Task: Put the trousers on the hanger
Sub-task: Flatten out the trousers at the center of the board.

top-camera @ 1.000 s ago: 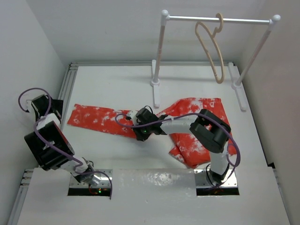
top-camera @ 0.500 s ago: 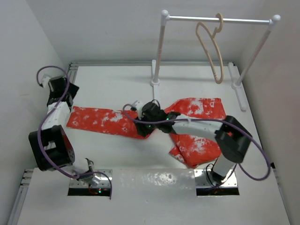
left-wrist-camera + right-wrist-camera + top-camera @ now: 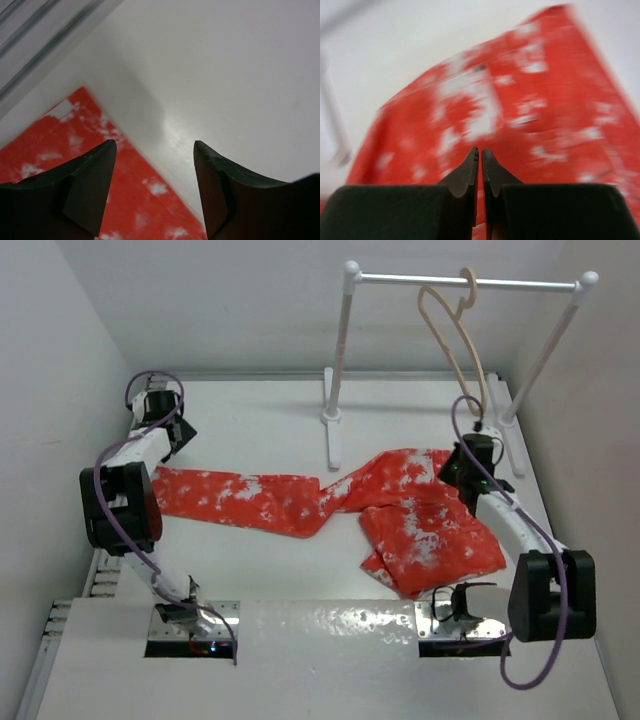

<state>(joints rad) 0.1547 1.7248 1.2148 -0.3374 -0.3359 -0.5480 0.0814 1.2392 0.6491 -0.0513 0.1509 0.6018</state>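
The red-orange trousers (image 3: 400, 520) with white blotches lie flat on the table, one leg stretched out to the left (image 3: 220, 495). The pale wooden hanger (image 3: 452, 335) hangs by its hook from the white rail at the back right. My left gripper (image 3: 177, 436) hovers open just above the far-left leg end; in its wrist view (image 3: 155, 150) the fabric corner (image 3: 55, 145) lies under the left finger. My right gripper (image 3: 460, 472) is over the trousers' upper right corner. Its fingers (image 3: 480, 150) are shut with nothing between them, above blurred red cloth (image 3: 520, 100).
The white rail (image 3: 470, 281) stands on two posts with flat feet (image 3: 333, 445) at the back of the table, the left foot just behind the trousers. A metal track (image 3: 35, 45) runs along the table's left edge. Walls close in left and right.
The left arm moved in from the table's left edge to the far-left leg end, opening wider. The right arm left the trousers' middle for their right end and shut. The leg lies much as before.
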